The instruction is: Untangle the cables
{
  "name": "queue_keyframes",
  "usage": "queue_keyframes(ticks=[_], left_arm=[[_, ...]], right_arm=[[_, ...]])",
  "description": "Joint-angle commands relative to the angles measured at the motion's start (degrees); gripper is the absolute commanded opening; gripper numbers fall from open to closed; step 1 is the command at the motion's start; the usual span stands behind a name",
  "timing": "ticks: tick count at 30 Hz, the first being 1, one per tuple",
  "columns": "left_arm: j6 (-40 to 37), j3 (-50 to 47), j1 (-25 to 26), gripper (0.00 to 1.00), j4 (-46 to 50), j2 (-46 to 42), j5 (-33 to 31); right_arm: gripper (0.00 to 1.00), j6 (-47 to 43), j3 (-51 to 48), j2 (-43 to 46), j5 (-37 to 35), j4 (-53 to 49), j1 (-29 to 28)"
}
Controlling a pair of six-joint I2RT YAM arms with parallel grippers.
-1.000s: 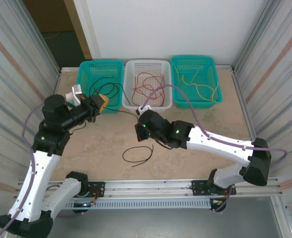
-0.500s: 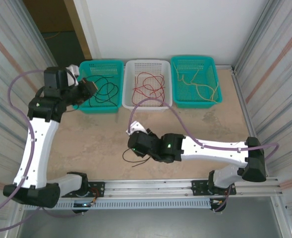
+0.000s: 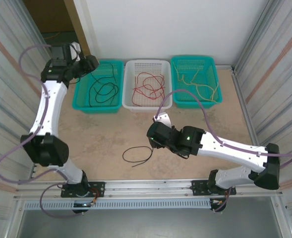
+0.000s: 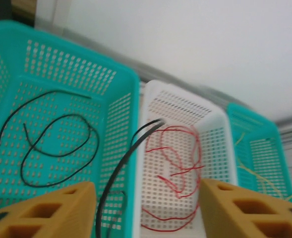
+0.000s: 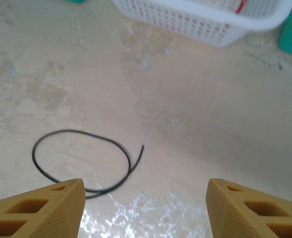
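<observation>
My left gripper [image 3: 89, 63] is raised at the back left corner of the left teal basket [image 3: 117, 106], jaws open. In the left wrist view a thin black cable [image 4: 120, 168] runs loose through the gap of this gripper [image 4: 146, 214], close to the left finger [image 4: 51, 208]; neither pad presses it. More black cables [image 3: 104, 89] lie in that basket. My right gripper [image 3: 152, 134] is open well above the table, just right of a looped black cable [image 3: 138, 154] [image 5: 84, 166] lying on the table. Red cables [image 3: 148, 85] fill the white basket [image 3: 148, 105]; yellow cables [image 3: 200, 85] lie in the right teal basket [image 3: 195, 103].
The three baskets stand in a row at the back edge of the table. Corrugated metal walls [image 3: 272, 74] close both sides. Thick lilac arm cables [image 3: 185, 101] arch over the table in front of the white basket.
My left arm moved to the back of the left teal basket and its jaws opened. My right gripper opened, dipped toward the loose black loop, then shifted right.
</observation>
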State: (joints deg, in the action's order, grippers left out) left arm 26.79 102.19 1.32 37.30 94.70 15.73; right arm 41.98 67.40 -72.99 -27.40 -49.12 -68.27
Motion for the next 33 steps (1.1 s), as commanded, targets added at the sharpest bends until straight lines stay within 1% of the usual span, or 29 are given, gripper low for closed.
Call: queue_keyframes(ticks=[1, 4, 7, 9, 11, 13, 16, 18, 21, 26, 28, 30, 32, 33], left_arm=[[-1.3, -2.6, 0.1, 0.63, -1.7, -3.0, -1.2], [-0.1, -8.1, 1.0, 0.63, -2.2, -8.4, -2.7], [0.8, -14.1, 2.3, 0.57, -0.7, -15.6, -3.8], [1.2, -19.3, 3.3, 0.53, 0.2, -21.3, -3.7], [0.7, -24.3, 4.6, 0.51, 1.8, -27.1, -3.2], [0.8, -29.5, 6.2, 0.48, 3.6, -32.8, -1.7], [2.1, -37.3, 9.1, 0.42, 6.6, -40.0, 0.8], [3.1, -41.6, 11.3, 0.41, 8.4, -43.8, 2.0], [5.4, -46.3, 12.9, 0.39, 8.9, -48.3, 3.2], [8.1, -49.1, 13.0, 0.37, 8.7, -50.9, 4.4], [8.3, -48.7, 13.0, 0.36, 9.1, -50.7, 4.6], [8.3, -47.7, 13.0, 0.35, 9.6, -50.4, 5.2], [7.9, -46.8, 13.0, 0.35, 10.1, -50.2, 5.9], [7.7, -46.3, 13.0, 0.36, 10.4, -50.2, 6.0]], right_arm=[[0.65, 5.4, 3.0, -3.6, 5.3, -7.3, 2.8], [0.64, 7.9, 2.1, -7.6, 9.8, -8.6, 6.2], [0.58, 9.6, 0.3, -11.9, 14.9, -5.0, 10.1], [0.57, 9.7, 1.0, -15.4, 16.1, -2.5, 11.6], [0.56, 9.5, 3.6, -19.8, 19.2, -1.6, 13.2], [0.55, 9.1, 6.7, -24.7, 22.3, -1.8, 13.8], [0.48, 9.1, 10.5, -31.9, 27.1, -4.3, 13.5], [0.46, 9.8, 10.5, -34.2, 29.2, -4.4, 13.0], [0.43, 10.2, 10.7, -36.0, 30.7, -4.9, 13.0], [0.39, 10.6, 10.3, -37.7, 34.1, -4.5, 12.5], [0.37, 10.7, 10.3, -38.5, 35.3, -4.1, 12.3], [0.34, 10.9, 10.3, -39.9, 36.3, -4.1, 12.4], [0.33, 11.4, 9.8, -40.6, 36.7, -3.6, 12.7], [0.31, 11.8, 9.8, -40.6, 36.5, -3.5, 12.7]])
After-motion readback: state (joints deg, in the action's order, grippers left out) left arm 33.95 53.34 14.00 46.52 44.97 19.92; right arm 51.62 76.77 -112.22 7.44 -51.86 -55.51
